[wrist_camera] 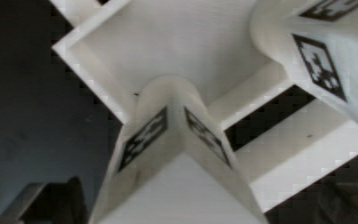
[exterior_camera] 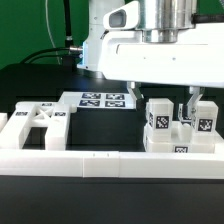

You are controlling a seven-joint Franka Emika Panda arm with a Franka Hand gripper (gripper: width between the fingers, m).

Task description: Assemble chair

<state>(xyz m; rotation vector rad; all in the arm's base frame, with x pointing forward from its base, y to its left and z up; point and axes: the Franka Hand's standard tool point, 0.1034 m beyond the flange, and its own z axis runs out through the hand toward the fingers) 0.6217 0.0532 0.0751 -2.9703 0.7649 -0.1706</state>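
Note:
The chair lies in loose glossy white parts behind the front wall. Its X-braced backrest (exterior_camera: 36,121) is at the exterior view's left. Two tagged blocks (exterior_camera: 160,120) (exterior_camera: 204,117) stand side by side at the right. My gripper (exterior_camera: 163,102) hangs over the nearer block, open, one finger on each side of it and clear of its faces. In the wrist view that tagged block (wrist_camera: 176,140) fills the middle, with another tagged part (wrist_camera: 318,50) beyond it. My gripper (wrist_camera: 185,212) shows only as dark finger shapes at both lower corners.
The marker board (exterior_camera: 105,100) lies flat behind the backrest. A long low white border wall (exterior_camera: 110,160) runs along the front. The arm's white body (exterior_camera: 150,50) hangs above the right half. Dark table (exterior_camera: 95,125) shows between the backrest and the blocks.

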